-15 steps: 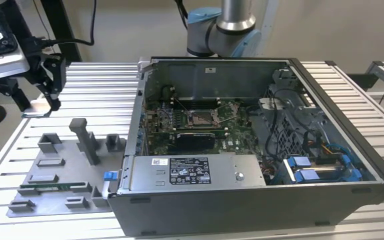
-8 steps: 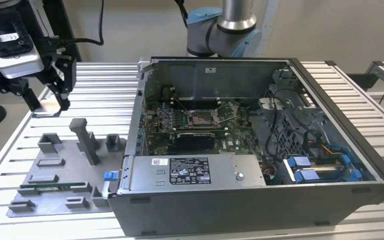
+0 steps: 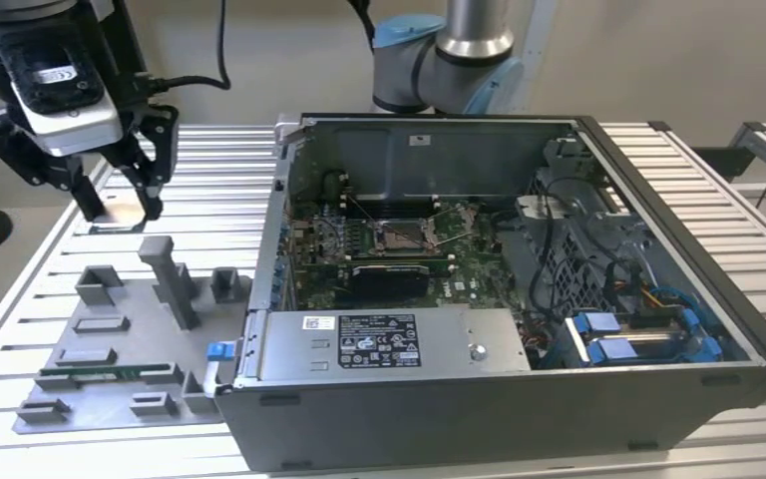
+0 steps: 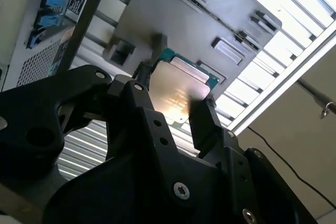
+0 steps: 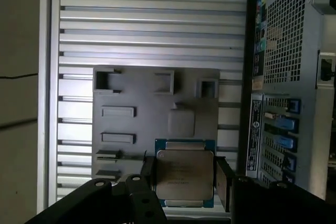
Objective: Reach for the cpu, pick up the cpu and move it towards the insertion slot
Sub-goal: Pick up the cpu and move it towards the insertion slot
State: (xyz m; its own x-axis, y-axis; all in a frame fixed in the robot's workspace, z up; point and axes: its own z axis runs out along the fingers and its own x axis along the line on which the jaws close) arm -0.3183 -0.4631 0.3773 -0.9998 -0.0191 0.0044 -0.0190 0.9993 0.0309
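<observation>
the cpu (image 5: 184, 174) sits clamped between the two black fingers (image 5: 223, 182) of the gripper (image 5: 185, 179), its silvery top facing both wrist cameras and its green rim showing at the corners. the jaws are closed only as far as the chip's width, pressing on two opposite edges. this keeps the flat top and the underside untouched, which is probably why it is held by the sides.

in the second wrist view the cpu (image 4: 181, 90) catches a bright glare and lies level across the fingertips, so it looks square in the grip rather than skewed.

in the exterior view the gripper (image 3: 123, 208) hangs in the upper left of the frame, with a pale patch between its fingertips that i take for the chip. it is over the slatted table (image 3: 223, 160), just past the far end of the grey tray (image 3: 117, 329). i cannot tell how far it is off the surface.

the slot (image 3: 403, 236) lies near the frame's centre, inside the open case (image 3: 490, 399), well apart from the gripper. the pickup looks done and the carry toward the slot barely begun.
</observation>
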